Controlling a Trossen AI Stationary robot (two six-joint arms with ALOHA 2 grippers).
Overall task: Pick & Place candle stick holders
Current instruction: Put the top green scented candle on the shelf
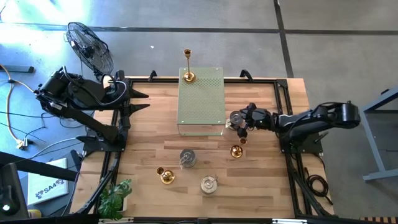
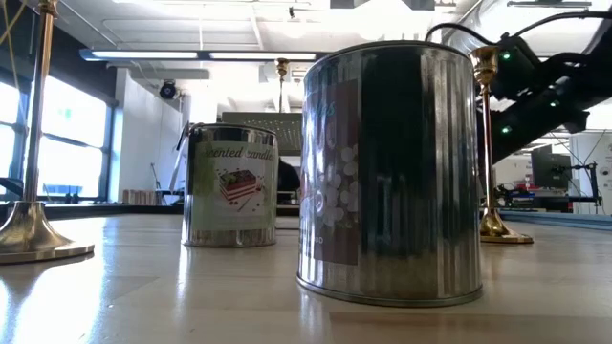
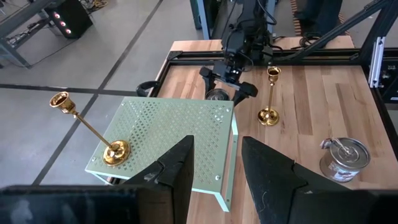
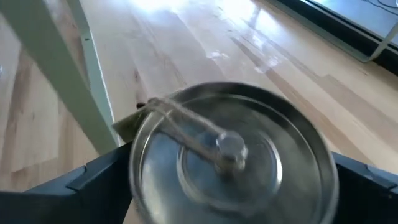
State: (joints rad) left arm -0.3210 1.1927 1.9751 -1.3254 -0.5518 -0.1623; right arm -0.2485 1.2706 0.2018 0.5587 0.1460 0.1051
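The left gripper (image 3: 214, 165) is parked off the table's left rear corner, raised above the wooden table (image 1: 143, 134); its fingers are seen narrowly parted with nothing between them. On the table's left front a gold candlestick holder (image 1: 165, 176) stands, and to its right 2 silver tins, one (image 1: 187, 158) nearer the middle and one (image 1: 209, 184) toward the front edge. At centre rear the pale green perforated box (image 1: 201, 102) carries 1 gold candlestick holder (image 1: 188, 65) on its far end. Just off the box's right front corner a 3rd silver tin (image 4: 233, 165) is straddled by the right gripper (image 1: 238, 121), whose fingers are spread wide on either side of the tin and are not yet closed on it. A 3rd gold candlestick holder (image 1: 236, 150) stands just in front of that gripper. The step in hand is judged to be the grasp of this tin. It would be done well if the fingers are lowered evenly past the rim, kept centred so that both pads meet the wall together, and closed gently, since the smooth wall may slip. A straight lift is advised, as the box leg stands close beside the tin.
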